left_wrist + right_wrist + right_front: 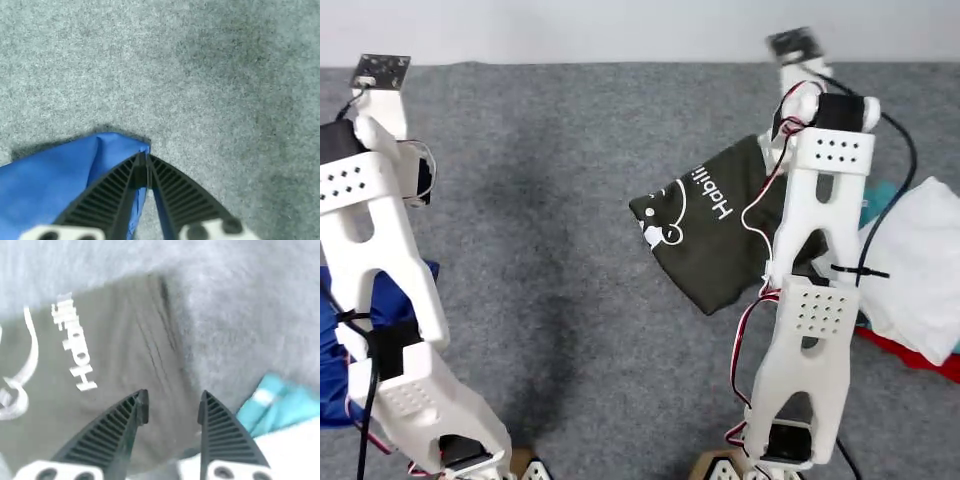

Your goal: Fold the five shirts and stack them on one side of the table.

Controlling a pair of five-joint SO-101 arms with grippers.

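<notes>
A dark olive shirt [715, 240] with white print lies right of centre in the high view, bunched into a rough, slanted block on the grey desk [550, 200]. At the right edge sits a crumpled white shirt [920, 260]. A teal shirt [877, 200] peeks out at its upper left side, and a red shirt [920, 357] shows under its lower edge. A blue shirt [332, 370] lies heaped at the lower left edge; in the left wrist view one corner of it lies on the desk below the tip of the closed left tool [146, 162].
</notes>
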